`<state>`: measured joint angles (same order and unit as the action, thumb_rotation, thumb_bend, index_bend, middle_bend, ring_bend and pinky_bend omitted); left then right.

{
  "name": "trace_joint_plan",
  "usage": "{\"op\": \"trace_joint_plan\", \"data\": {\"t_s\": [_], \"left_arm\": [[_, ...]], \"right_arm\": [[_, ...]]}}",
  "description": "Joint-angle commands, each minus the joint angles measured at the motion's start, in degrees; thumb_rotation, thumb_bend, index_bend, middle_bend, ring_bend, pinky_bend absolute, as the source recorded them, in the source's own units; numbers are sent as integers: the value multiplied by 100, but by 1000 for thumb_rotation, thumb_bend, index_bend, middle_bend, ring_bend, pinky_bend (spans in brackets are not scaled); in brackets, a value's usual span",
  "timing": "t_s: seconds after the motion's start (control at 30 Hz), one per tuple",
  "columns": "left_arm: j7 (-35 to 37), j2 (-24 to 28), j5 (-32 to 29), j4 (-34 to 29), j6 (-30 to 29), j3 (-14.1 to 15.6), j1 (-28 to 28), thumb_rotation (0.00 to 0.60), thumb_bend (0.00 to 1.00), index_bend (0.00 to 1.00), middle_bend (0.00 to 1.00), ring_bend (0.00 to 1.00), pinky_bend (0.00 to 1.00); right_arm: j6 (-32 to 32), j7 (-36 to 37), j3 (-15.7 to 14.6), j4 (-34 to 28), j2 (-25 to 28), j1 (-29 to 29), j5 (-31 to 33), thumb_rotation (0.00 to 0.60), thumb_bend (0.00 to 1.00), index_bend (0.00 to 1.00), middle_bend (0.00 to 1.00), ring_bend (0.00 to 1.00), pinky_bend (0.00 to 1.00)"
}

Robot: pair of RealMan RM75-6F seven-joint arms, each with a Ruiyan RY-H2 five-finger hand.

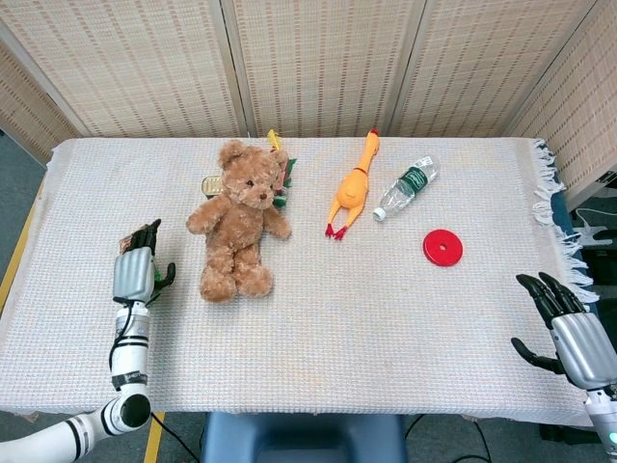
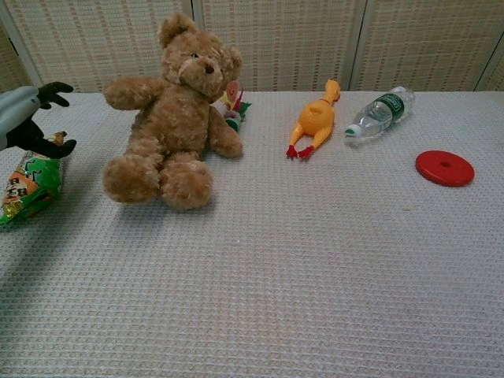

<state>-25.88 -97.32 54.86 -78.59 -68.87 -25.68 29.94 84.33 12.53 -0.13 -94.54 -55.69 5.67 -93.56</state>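
The table (image 1: pixel 386 318) carries a teddy bear (image 1: pixel 236 220). Well left of the bear, the left hand (image 1: pixel 136 272) hovers spread and empty just above the green snack bag (image 2: pixel 28 187). Far right of the bear, the right hand (image 1: pixel 571 333) hovers empty, fingers apart.

Glossy plastic snack bag (image 2: pixel 30 186), plush teddy bear (image 1: pixel 236 220), matt woven tablecloth (image 1: pixel 366 318)
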Motion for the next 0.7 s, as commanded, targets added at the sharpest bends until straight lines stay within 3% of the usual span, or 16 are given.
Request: {"op": "trace_joint_plan", "data": {"t_s": [0.03,0.37,0.7], "left_arm": [[-161,-225,-321,242,48,-269,312,600,409,0,106,88,309],[85,-594,-753,734,105,-594,864,600,407,35,152,144,321],[125,-544,-1259,447,192,-757,1069,600,405,42,156,148,327]], "right_arm": [[-2,-5,14,0,-2,2,33,600,163,0,80,0,125],[7,106,-7,0,51,6,-9,600,163,0,80,0,124],[-10,133,5,3,61,15,27,600,163,0,80,0,125]]}}
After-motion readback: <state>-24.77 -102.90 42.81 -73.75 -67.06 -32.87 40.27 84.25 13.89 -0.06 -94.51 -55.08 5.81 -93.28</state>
